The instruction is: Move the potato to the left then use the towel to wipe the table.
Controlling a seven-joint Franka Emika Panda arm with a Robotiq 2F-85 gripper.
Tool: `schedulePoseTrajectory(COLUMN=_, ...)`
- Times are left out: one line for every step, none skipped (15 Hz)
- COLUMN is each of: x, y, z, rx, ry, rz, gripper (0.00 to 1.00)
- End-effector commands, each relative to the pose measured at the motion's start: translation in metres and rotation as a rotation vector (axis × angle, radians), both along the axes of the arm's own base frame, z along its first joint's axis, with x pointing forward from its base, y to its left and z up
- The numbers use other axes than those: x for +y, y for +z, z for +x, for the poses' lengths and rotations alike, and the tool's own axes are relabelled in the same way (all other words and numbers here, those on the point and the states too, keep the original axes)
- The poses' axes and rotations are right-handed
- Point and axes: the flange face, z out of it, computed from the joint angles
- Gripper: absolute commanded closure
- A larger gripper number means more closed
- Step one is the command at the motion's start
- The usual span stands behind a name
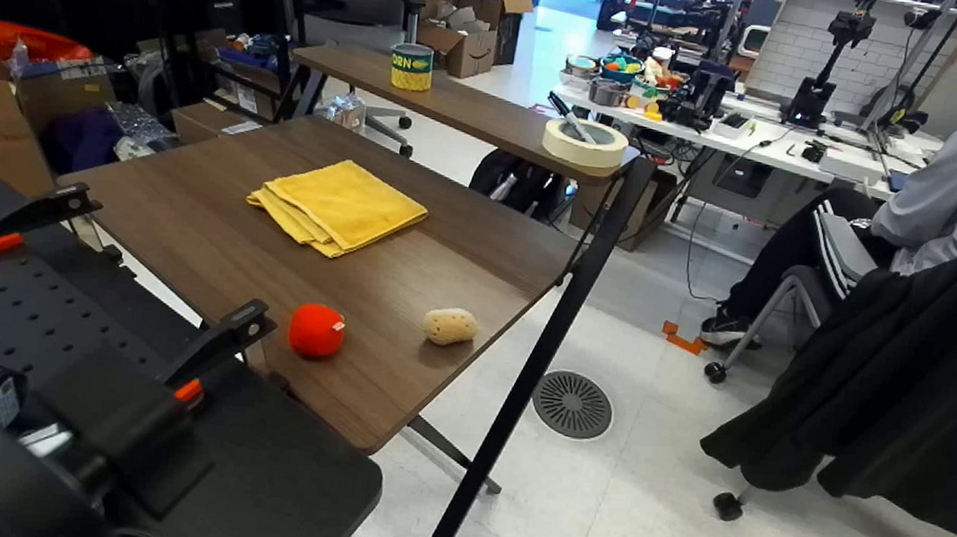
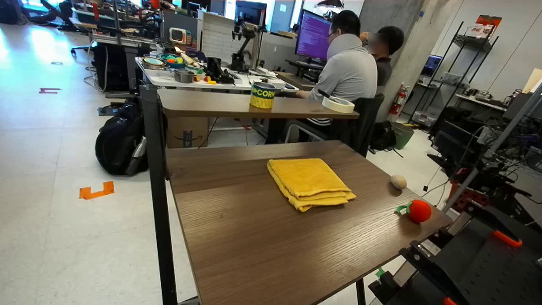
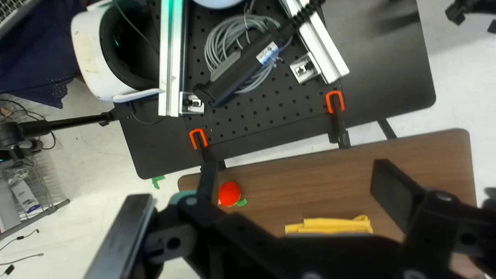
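The tan potato [image 1: 449, 326] sits near an edge of the brown table [image 1: 209, 184], beside a red tomato [image 1: 315, 331]. It also shows in an exterior view [image 2: 399, 182]. In the wrist view I cannot see it. The folded yellow towel [image 1: 342, 203] lies flat on the table, and again in an exterior view [image 2: 311, 180]. In the wrist view only one edge of the towel [image 3: 329, 224] shows above the gripper body. My gripper [image 3: 298, 176] is open and empty, its fingers wide apart, above the table and apart from the towel and potato.
The tomato also shows in an exterior view [image 2: 419, 211]. A raised shelf [image 2: 203, 103] along one table side holds a corn can [image 2: 262, 95] and a tape roll [image 2: 338, 105] with a marker. A black bench [image 3: 267, 116] with clamps [image 3: 337, 116] adjoins the table.
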Motion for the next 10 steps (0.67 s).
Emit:
schedulePoseTrajectory(x=-0.028, y=-0.023, z=0.021, rx=-0.157, ry=-0.118, rz=-0.029, gripper=0.0)
schedulePoseTrajectory(x=-0.044, y=-0.037, z=0.028, rx=-0.198, ry=-0.158, rz=-0.028, gripper=0.0)
schedulePoseTrajectory(x=-0.059, y=-0.053, z=0.034, rx=-0.2, ry=-0.185, rz=-0.011, gripper=0.0)
schedulePoseTrajectory(x=-0.033, y=-0.03, z=0.025, rx=-0.173, ry=-0.13, rz=-0.012, gripper=0.0)
schedulePoseTrajectory(x=-0.047, y=-0.043, z=0.029, rx=-0.182, ry=-0.16, rz=-0.007, gripper=0.0)
schedulePoseTrajectory(x=-0.056, y=-0.053, z=0.031, rx=-0.179, ry=-0.181, rz=-0.002, gripper=0.0)
schedulePoseTrajectory(x=-0.059, y=-0.057, z=0.032, rx=-0.174, ry=-0.19, rz=0.0, gripper=0.0)
schedulePoseTrajectory(x=-0.059, y=-0.059, z=0.033, rx=-0.172, ry=-0.19, rz=0.001, gripper=0.0)
schedulePoseTrajectory(x=-0.059, y=-0.058, z=0.033, rx=-0.173, ry=-0.19, rz=0.001, gripper=0.0)
schedulePoseTrajectory(x=-0.059, y=-0.057, z=0.033, rx=-0.174, ry=-0.189, rz=0.001, gripper=0.0)
